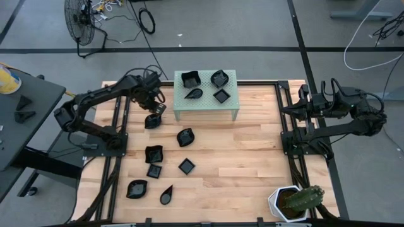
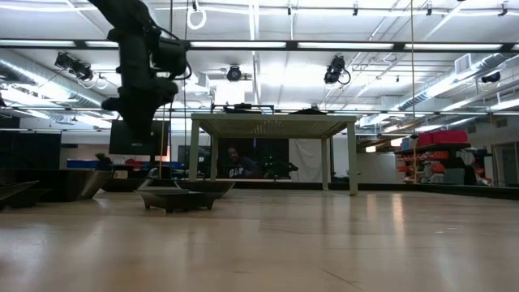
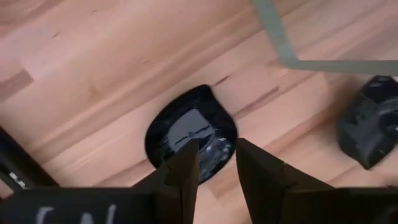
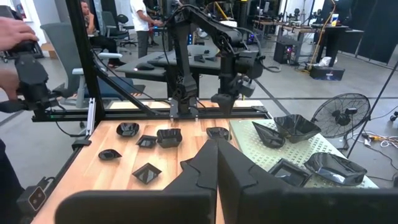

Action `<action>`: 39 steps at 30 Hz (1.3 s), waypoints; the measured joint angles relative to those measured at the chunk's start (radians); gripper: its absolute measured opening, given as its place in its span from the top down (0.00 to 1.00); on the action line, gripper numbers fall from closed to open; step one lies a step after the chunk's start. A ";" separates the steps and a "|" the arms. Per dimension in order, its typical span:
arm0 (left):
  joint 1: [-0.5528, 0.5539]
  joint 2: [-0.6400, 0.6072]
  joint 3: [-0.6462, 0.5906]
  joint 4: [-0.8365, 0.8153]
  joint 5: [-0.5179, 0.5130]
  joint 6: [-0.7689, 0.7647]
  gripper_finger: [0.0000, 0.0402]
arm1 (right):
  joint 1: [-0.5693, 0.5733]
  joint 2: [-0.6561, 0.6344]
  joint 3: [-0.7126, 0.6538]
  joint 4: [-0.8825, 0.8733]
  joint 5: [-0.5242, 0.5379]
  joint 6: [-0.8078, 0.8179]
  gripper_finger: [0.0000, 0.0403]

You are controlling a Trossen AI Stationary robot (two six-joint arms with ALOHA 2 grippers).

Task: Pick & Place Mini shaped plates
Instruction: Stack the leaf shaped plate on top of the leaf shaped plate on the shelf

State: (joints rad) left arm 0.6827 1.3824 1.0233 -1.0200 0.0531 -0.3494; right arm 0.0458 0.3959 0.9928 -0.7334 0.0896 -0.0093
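Note:
My left gripper [image 1: 153, 112] hovers part open above a glossy black teardrop mini plate [image 1: 151, 120], just left of the pale green stand [image 1: 205, 104]. The left wrist view shows the plate [image 3: 186, 124] below the two parted fingers. Seen from the low view, that plate [image 2: 138, 104] rests on the table. Several black plates lie on the stand, one of them square [image 1: 190, 79]. Several more lie on the table, such as a square one [image 1: 186, 166]. My right gripper [image 1: 303, 104] waits shut at the right edge [image 4: 216, 146].
A white cactus pot [image 1: 293, 202] stands at the front right corner. Dark arm frames line both sides of the table. Another black plate [image 3: 370, 121] lies close to the stand's leg [image 3: 273, 31]. A person's hand [image 4: 12, 28] shows beyond the table.

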 joint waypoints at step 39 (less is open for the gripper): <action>0.091 0.048 -0.315 0.266 -0.133 0.072 0.42 | 0.000 0.000 0.000 0.000 0.000 0.000 0.99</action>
State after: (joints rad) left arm 0.7737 1.4308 0.7086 -0.7541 -0.0796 -0.2776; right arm 0.0456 0.3961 0.9928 -0.7338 0.0895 -0.0093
